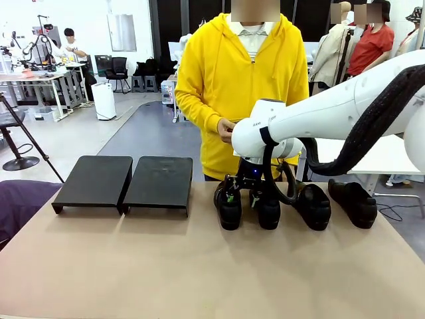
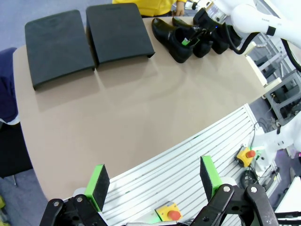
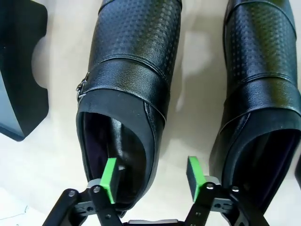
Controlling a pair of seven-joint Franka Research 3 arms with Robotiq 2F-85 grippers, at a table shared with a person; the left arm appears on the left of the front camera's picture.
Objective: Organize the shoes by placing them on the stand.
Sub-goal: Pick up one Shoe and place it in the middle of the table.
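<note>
Black, glossy, perforated leather, the leftmost slip-on shoe (image 3: 136, 70) sits on the tan table (image 1: 199, 272) beside two flat black stands (image 1: 159, 181), its side wall between the parted, not-yet-pinching jaws of the right gripper (image 3: 151, 173), which should clamp squarely before lifting; the left gripper (image 2: 153, 181) hangs released and empty.

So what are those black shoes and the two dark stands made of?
The shoes look like glossy black leather, or an imitation: light gleams on them, the fronts are stamped with tiny dots, and a strap crosses each. The stands look like matte black plastic or coated metal, smooth with rounded edges; I cannot tell which.
</note>
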